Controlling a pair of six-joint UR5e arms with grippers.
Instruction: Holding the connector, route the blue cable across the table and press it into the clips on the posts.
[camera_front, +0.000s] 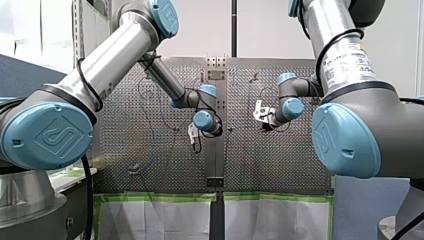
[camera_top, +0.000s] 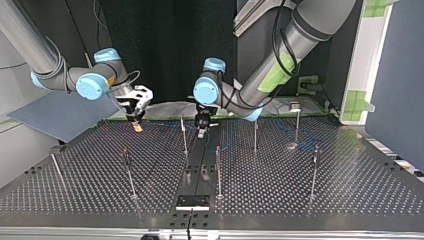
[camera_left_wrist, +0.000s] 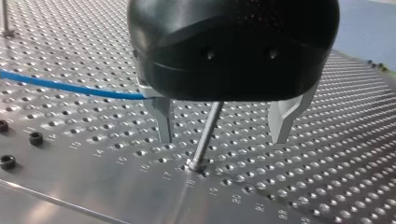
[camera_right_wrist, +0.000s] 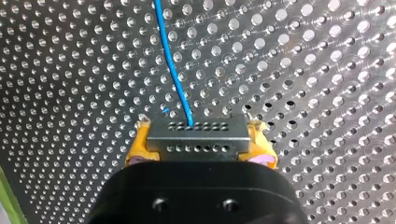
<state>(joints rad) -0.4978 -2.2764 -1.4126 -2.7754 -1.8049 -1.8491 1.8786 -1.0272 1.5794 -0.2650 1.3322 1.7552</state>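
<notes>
Right wrist view gives you the connector (camera_right_wrist: 197, 138) squarely: a small grey block with rows of holes, clamped between the yellow pads (camera_right_wrist: 140, 145) of my right gripper (camera_right_wrist: 198, 147) and held close over the perforated table (camera_right_wrist: 327, 70). The blue cable (camera_right_wrist: 173, 70) leaves its face and runs ahead across the plate. Judge the cable as thin, light and limp: it should follow wherever you drag the connector, but it will not push, and it will likely sag or loop if you let the tension drop. The connector is the rigid part, so it is the right place to hold. The single wire at its root looks like the weak spot, so pull gently and in line. In the left wrist view, my left gripper (camera_left_wrist: 223, 137) hangs spread and empty, its metal fingers (camera_left_wrist: 164, 121) astride a slim post (camera_left_wrist: 205, 135). The cable reaches one finger from the side, though you cannot tell whether it touches. The clips are too small to make out in the top view.
</notes>
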